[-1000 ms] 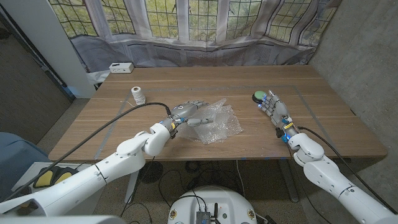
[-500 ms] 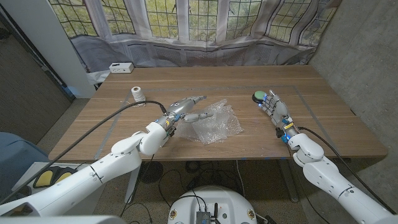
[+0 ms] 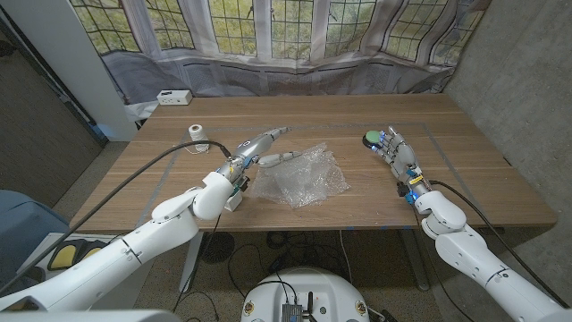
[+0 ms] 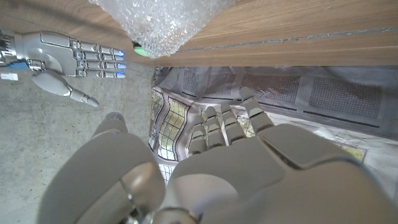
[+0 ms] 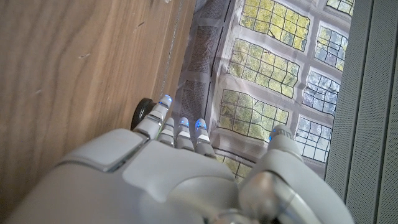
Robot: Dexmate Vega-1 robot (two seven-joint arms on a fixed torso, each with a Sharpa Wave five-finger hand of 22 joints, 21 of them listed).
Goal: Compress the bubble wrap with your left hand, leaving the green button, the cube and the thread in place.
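Bubble wrap (image 3: 304, 176) is judged light, soft, springy; it is best pressed at its crumpled middle by the left hand (image 3: 264, 147), seen spread, holding nothing.

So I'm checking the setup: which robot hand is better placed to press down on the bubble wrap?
The left robot hand: it hangs open at the bubble wrap's edge. The right robot hand is across the table by the green button.
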